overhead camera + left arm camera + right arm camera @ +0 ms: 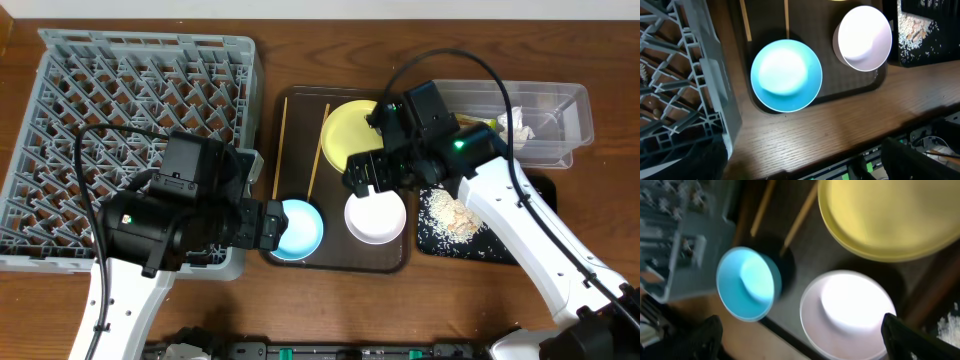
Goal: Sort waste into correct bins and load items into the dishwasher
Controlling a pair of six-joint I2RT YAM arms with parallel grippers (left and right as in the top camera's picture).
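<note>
A light blue bowl (298, 228) and a white bowl (376, 217) sit at the front of a dark brown serving tray (300, 110). A yellow plate (350, 132) lies behind them. My left gripper (266, 225) is open and empty, just left of the blue bowl (786, 75). My right gripper (372, 178) is open and empty, above the white bowl (850, 312) and the plate's front edge (890, 220). The grey dish rack (130, 120) stands at left. Rice grains (447, 212) lie on the black tray (500, 248). A white tissue (515, 126) is in the clear tub (555, 110). The wrapper and cup are hidden.
Two wooden chopsticks (318, 150) lie on the left part of the serving tray, beside the plate. The table's front edge runs just below the tray (840, 145). The left arm body overlaps the dish rack's front right corner.
</note>
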